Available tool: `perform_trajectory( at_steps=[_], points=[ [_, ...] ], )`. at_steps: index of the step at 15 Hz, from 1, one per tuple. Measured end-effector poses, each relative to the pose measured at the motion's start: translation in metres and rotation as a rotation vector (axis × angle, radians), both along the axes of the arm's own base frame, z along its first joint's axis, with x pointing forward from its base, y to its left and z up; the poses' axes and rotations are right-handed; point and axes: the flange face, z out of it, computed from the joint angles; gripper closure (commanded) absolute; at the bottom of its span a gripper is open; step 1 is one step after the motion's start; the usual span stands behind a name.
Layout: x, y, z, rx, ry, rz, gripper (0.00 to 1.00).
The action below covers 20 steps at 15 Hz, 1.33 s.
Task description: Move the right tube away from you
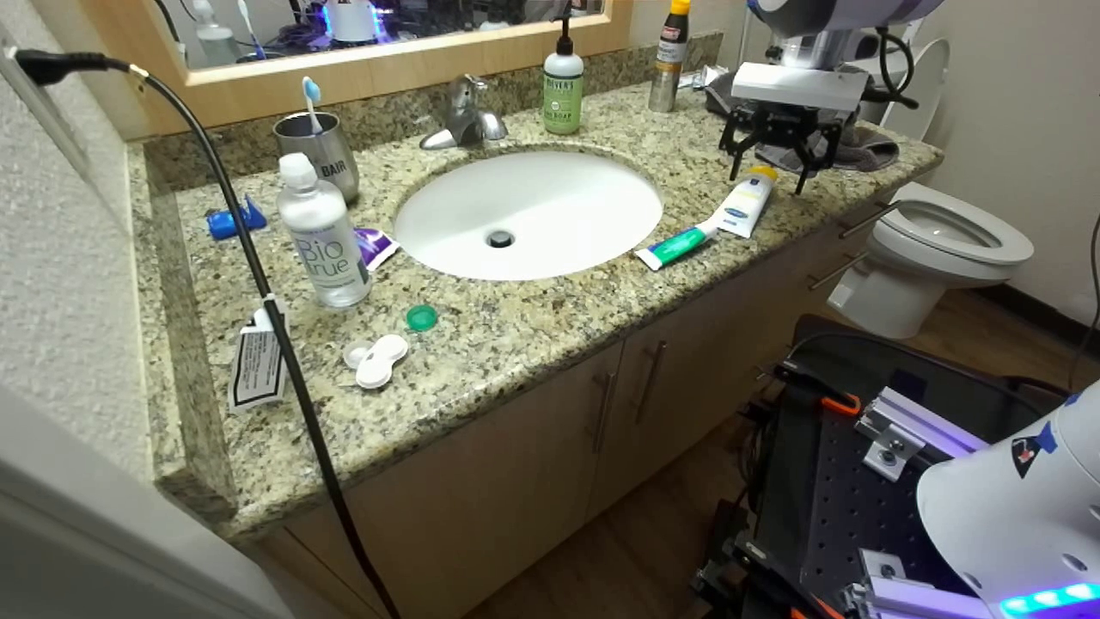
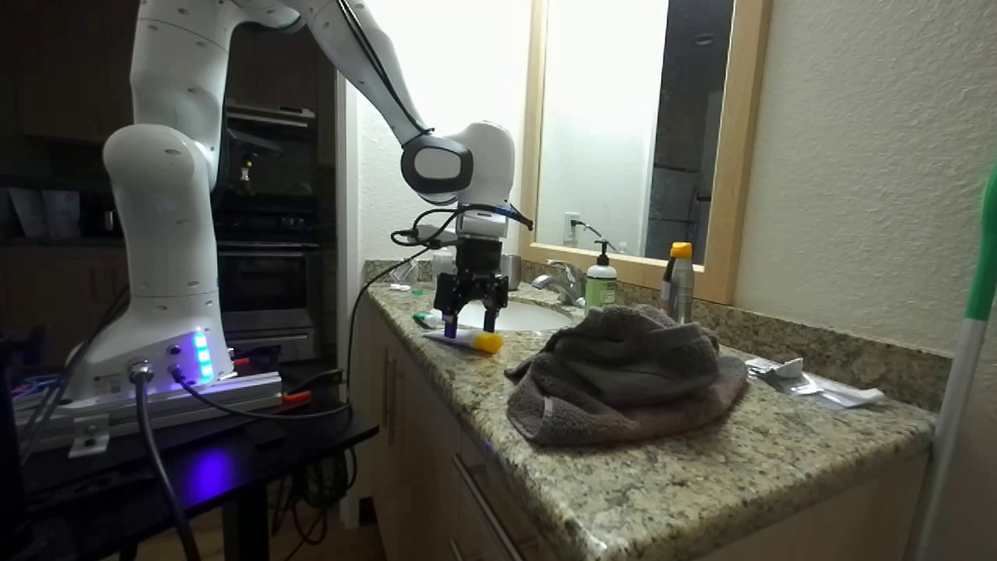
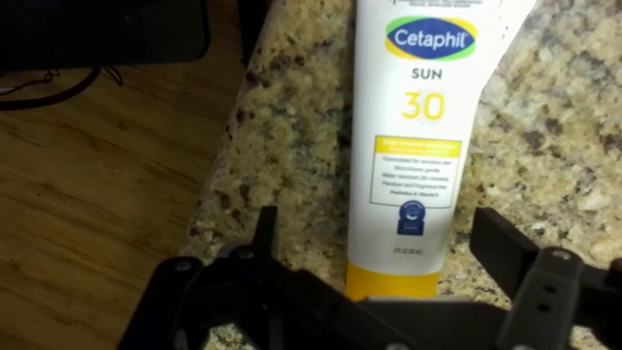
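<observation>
The right tube [image 1: 744, 205] is white with a yellow cap and lies flat near the front edge of the granite counter, beside the sink. It also shows in an exterior view [image 2: 467, 340] and fills the middle of the wrist view [image 3: 408, 121], its cap toward the gripper. My gripper [image 1: 767, 184] is open and points down over the cap end. In the wrist view the fingers [image 3: 374, 210] stand apart on either side of the tube, with gaps at both sides and nothing held. A green and white tube [image 1: 677, 247] lies against the right tube's far end from the cap.
The sink [image 1: 528, 215] lies beside the tubes. A grey towel [image 2: 615, 374] is heaped on the cap side. A soap bottle [image 1: 563, 86], a faucet [image 1: 465, 116] and a spray can [image 1: 669, 60] stand along the back. The counter's front edge [image 3: 218, 165] is close to the tube.
</observation>
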Motion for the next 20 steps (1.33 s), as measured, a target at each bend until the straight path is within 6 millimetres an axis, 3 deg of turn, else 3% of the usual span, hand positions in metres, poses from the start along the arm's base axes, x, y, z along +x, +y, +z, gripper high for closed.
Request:
perform_trajectory(
  at_steps=[14, 15, 16, 20],
  points=[
    [-0.0003, 0.0005, -0.0039, 0.004, 0.007, -0.001, 0.0],
    [-0.0001, 0.0003, -0.0037, 0.002, 0.006, 0.0, 0.25],
    [0.0001, 0.0001, -0.0035, 0.0, 0.004, 0.0, 0.26],
    [0.0009, -0.0003, -0.0029, -0.006, -0.001, 0.001, 0.54]
  ],
)
